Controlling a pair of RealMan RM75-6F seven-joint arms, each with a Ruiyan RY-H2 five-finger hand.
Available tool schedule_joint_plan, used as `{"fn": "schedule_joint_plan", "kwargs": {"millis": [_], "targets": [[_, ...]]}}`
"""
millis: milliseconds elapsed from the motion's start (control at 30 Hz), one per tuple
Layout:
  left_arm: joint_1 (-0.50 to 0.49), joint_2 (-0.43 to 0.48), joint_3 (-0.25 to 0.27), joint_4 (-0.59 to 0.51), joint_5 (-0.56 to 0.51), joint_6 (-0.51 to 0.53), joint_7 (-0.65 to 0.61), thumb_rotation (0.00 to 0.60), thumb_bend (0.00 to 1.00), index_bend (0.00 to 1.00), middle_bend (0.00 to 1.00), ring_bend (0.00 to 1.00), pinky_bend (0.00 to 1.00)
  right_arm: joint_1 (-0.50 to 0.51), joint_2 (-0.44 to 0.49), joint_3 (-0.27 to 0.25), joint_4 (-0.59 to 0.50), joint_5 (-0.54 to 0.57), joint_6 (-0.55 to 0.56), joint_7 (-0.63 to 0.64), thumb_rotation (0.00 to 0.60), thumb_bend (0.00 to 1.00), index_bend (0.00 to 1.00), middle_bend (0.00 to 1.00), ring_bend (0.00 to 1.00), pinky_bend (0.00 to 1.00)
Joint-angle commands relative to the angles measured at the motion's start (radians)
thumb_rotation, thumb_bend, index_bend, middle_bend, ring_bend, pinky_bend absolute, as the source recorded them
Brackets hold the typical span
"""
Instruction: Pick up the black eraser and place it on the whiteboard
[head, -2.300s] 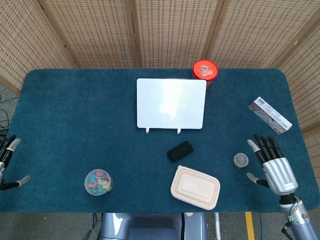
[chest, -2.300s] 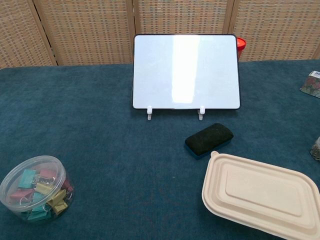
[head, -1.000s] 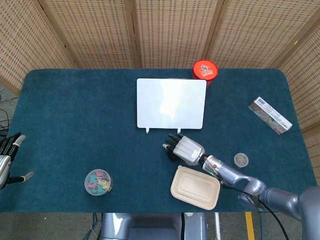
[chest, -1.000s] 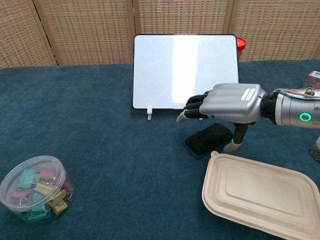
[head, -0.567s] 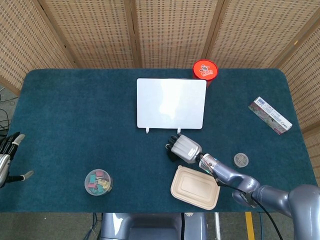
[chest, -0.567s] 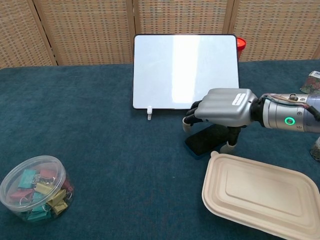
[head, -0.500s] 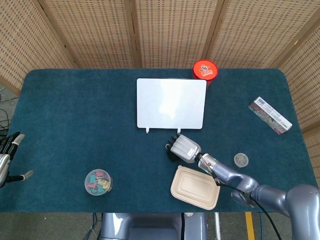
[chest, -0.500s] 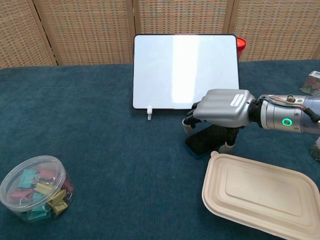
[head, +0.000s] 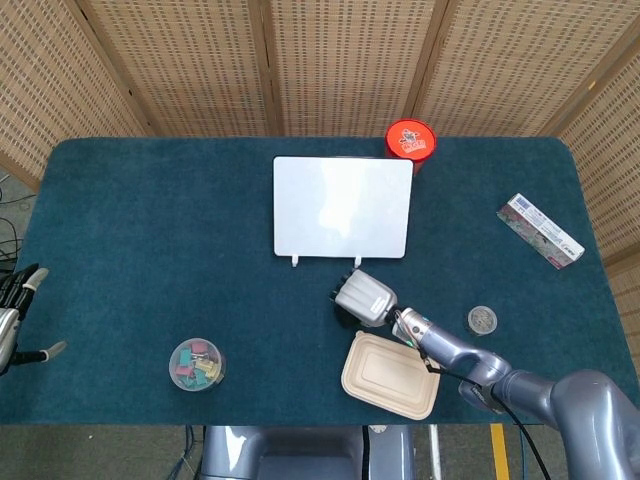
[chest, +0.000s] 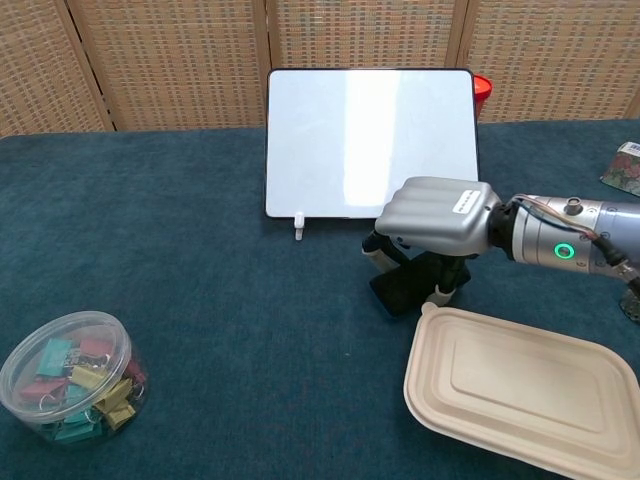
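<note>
— Right hand (chest: 432, 222), status?
— Silver, palm down at centre right of the chest view, fingers curled over the black rectangular eraser (chest: 408, 287), thumb at the eraser's near side. Eraser appears gripped; whether it is off the dark teal cloth-covered table (chest: 200, 300) cannot be told. In the head view the same hand (head: 362, 297) covers most of the eraser (head: 345, 312).

— Surroundings?
— White rectangular whiteboard with dark frame (chest: 370, 142) stands tilted on small white feet just behind the hand. Beige lidded fibre food container (chest: 520, 395) lies just beside the eraser, lower right.

— Further out?
— Clear round plastic tub of coloured binder clips (chest: 70, 388) at lower left. Red round lid (head: 410, 139) behind the board's upper right corner. Small round clear jar (head: 482, 320) and a flat printed carton (head: 540, 230) at the right.

— Left hand?
— Left hand (head: 14, 318) at the far left edge of the head view, fingers apart, holding nothing.
</note>
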Motion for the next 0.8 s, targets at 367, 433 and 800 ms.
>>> {"fn": "schedule_joint_plan", "kwargs": {"millis": [367, 433, 800], "targets": [[-0.003, 0.003, 0.0, -0.003, 0.001, -0.004, -0.005, 0.6, 0.0, 0.0, 0.0, 0.0, 0.0, 0.005, 0.021, 0.126, 0.007, 0.028, 0.204, 0.025, 0.6, 0.26, 0.57, 0.6, 0.51, 0.53], [-0.003, 0.004, 0.0, -0.005, 0.001, -0.003, -0.007, 0.6, 0.0, 0.0, 0.0, 0.0, 0.0, 0.031, -0.009, 0.17, 0.081, 0.055, 0.207, 0.011, 0.6, 0.26, 0.58, 0.6, 0.51, 0.53], [-0.007, 0.009, -0.008, -0.01, -0.015, -0.013, -0.016, 0.6, 0.0, 0.0, 0.0, 0.0, 0.0, 0.115, -0.18, 0.26, 0.378, 0.174, 0.176, -0.002, 0.6, 0.31, 0.59, 0.61, 0.53, 0.53]]}}
